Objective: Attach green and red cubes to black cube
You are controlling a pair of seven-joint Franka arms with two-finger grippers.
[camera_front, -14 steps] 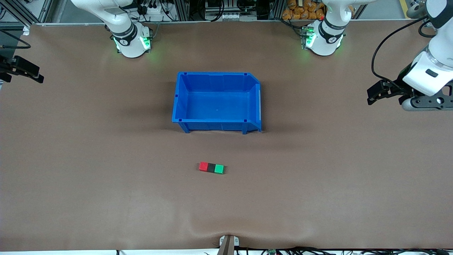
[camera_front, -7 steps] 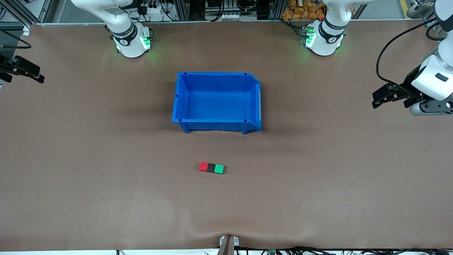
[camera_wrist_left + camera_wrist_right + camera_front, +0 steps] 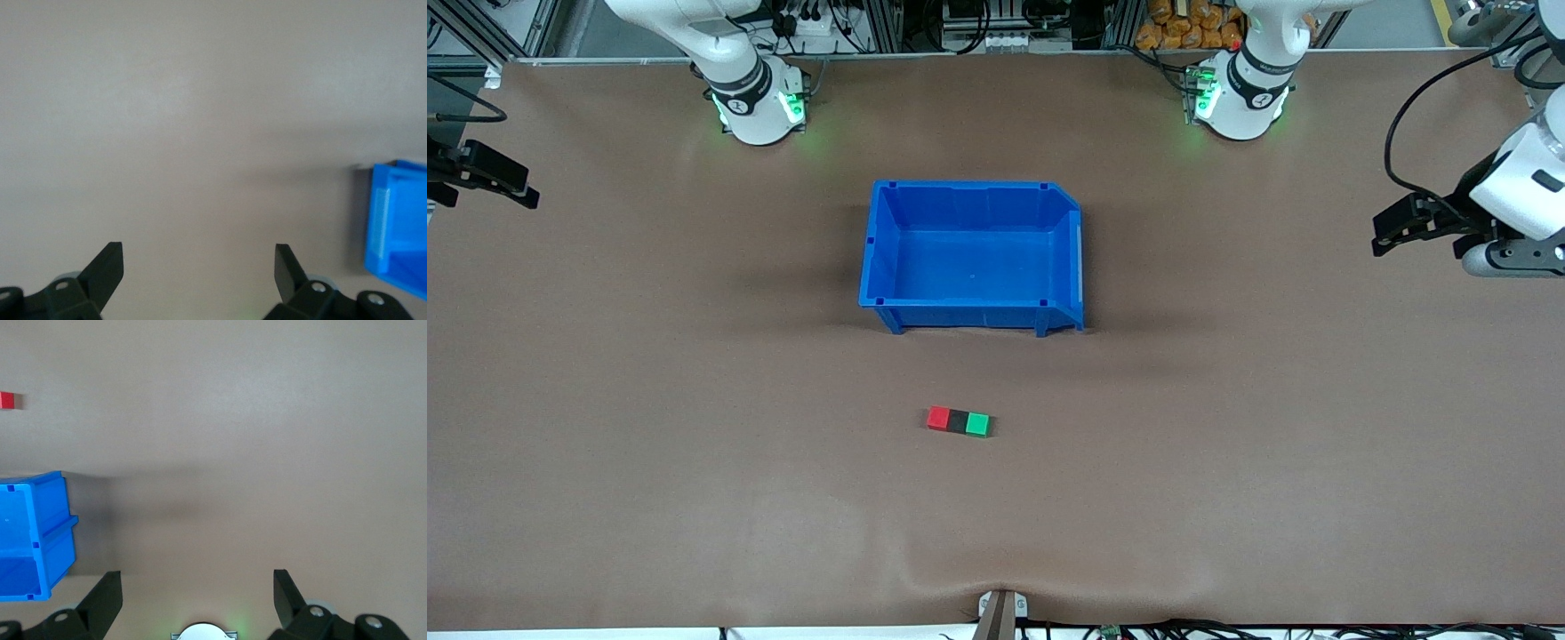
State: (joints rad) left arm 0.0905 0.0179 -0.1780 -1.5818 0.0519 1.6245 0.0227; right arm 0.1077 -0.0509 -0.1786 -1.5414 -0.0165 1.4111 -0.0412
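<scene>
Since both claws hang out at the table's ends with nothing in them, the cubes sit alone. The left gripper [image 3: 1392, 233] is up over the bare table [image 3: 1227, 462] at the left arm's end; its wrist view shows the fingers [image 3: 107, 267] spread wide, empty. The right gripper [image 3: 511, 187] is over the right arm's end, fingers [image 3: 103, 593] spread just the same, gripping nothing.

Going outward from the left claw, the row of cubes lies roughly at 8 o'clock in the front view; from the right claw it's around 4 o'clock. Both are well apart from it, neither arm clearly nearer.

The red cube [image 3: 938, 418], black cube [image 3: 958, 421] and green cube [image 3: 978, 425] touch in one line, black in the middle, red toward the right arm's end, green toward the left arm's. The long axis runs about 9 to 3, tipped slightly. The row is nearer the camera than the blue bin [image 3: 876, 267].

Looks like the joining is done, so both arms are probably just waiting.
</scene>
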